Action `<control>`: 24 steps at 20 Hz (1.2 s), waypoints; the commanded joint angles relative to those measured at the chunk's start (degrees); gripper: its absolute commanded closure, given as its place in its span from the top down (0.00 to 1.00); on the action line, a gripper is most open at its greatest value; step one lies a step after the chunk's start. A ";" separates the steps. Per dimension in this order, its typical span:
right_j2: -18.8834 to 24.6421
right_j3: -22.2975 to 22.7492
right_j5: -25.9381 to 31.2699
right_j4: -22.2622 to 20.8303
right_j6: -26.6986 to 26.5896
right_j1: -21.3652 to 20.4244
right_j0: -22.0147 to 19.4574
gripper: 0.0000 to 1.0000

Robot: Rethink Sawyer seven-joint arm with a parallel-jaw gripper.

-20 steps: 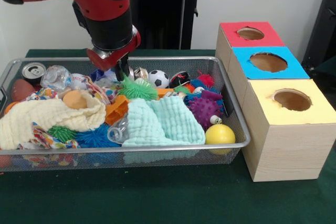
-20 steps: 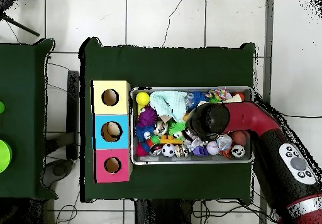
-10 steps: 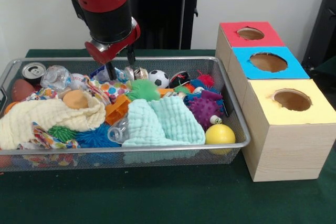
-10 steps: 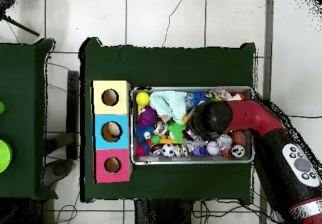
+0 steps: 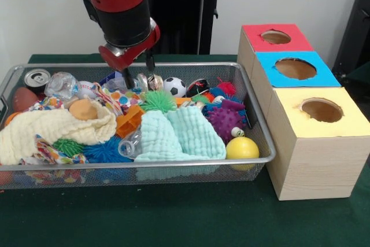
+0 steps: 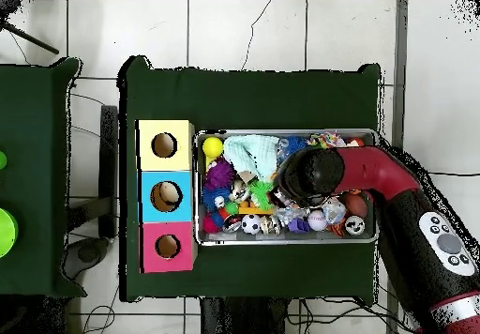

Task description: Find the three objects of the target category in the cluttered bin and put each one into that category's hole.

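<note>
Claw [image 5: 137, 74] open and empty, lifted off the green spiky ball [image 5: 158, 100] near the bin's [image 5: 173, 166] back edge; nothing sorted yet.

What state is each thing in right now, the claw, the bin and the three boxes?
claw: open, empty, fingers apart above the bin's far side
bin: full of cluttered toys and cloths
red box: hole open
blue box: hole open
yellow box: hole open

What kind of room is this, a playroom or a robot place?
Most likely a robot lab or test room, not a playroom. A red robot arm reaches into a wire bin of toys, beside three boxes with colored tops and holes, on a table with green cloth.
</note>
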 commanded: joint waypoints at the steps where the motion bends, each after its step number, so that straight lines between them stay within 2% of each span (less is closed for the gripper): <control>1: 1.47 -2.55 4.49 -0.76 -14.04 5.27 -0.85 1.00; 4: 1.37 -3.57 4.11 -1.74 -15.52 6.65 -1.12 1.00; 15: 2.36 -7.43 5.90 -3.84 -20.40 7.24 -0.59 1.00; 24: 3.14 -12.23 11.87 -5.55 -25.42 6.88 1.36 1.00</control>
